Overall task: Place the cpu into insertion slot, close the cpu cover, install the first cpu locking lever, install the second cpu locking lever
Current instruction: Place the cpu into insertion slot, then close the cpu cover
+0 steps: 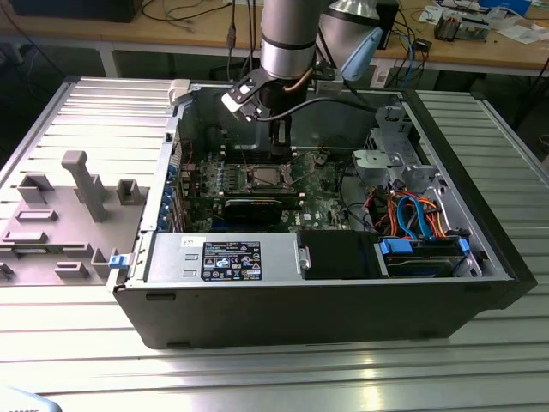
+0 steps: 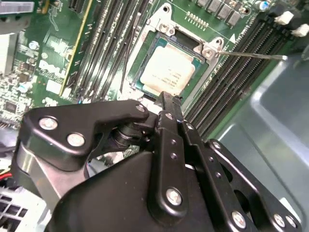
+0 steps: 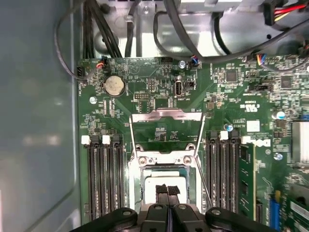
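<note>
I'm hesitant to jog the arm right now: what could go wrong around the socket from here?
One: the gripper, jaws shut, sits right over the cpu lying in the insertion slot; a sideways nudge could shift or scratch it. Two: the cpu cover lies flipped open and a thin locking lever juts out beside the slot; the arm might snag either.

Ribbed silver metal table [image 1: 257, 378]; cluttered wooden workbench [image 1: 506, 56] behind

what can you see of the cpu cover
The cpu cover is a thin silver sheet-metal frame with a square window; green board shows through it. It is swung open, back from the insertion slot, joined at the slot's rim. The gripper hangs over the slot, not touching the cover.
</note>
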### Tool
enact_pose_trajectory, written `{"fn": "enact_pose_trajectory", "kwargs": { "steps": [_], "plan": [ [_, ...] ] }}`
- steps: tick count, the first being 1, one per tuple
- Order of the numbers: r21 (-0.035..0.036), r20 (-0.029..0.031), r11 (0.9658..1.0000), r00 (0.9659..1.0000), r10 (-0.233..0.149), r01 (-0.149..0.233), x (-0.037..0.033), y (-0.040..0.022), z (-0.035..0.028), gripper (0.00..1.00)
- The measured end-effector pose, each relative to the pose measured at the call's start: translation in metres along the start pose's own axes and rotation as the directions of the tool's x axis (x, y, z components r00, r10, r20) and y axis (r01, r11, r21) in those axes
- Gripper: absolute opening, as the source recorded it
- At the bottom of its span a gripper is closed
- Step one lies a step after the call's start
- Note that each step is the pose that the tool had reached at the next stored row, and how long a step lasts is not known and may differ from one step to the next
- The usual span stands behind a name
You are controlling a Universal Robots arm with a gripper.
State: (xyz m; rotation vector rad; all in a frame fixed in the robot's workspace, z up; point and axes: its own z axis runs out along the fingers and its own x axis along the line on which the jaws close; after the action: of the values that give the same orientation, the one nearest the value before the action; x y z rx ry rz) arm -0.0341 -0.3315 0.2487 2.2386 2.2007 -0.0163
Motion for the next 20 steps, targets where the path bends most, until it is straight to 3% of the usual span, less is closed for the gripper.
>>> {"fn": "enact_pose_trajectory", "kwargs": {
  "steps": [6, 10, 20],
  "plan": [
    [0.0, 0.0, 1.0, 1.0, 0.0, 0.0, -0.0001, 0.0, -0.0161, 0.11],
    [0.0001, 0.0001, 1.0, 1.0, 0.0, 0.0, -0.0003, 0.0, -0.0305, 0.11],
    [0.0002, 0.0008, 1.0, 1.0, 0.0, 0.0, -0.0003, 0.0012, -0.0326, 0.11]
  ]
}}
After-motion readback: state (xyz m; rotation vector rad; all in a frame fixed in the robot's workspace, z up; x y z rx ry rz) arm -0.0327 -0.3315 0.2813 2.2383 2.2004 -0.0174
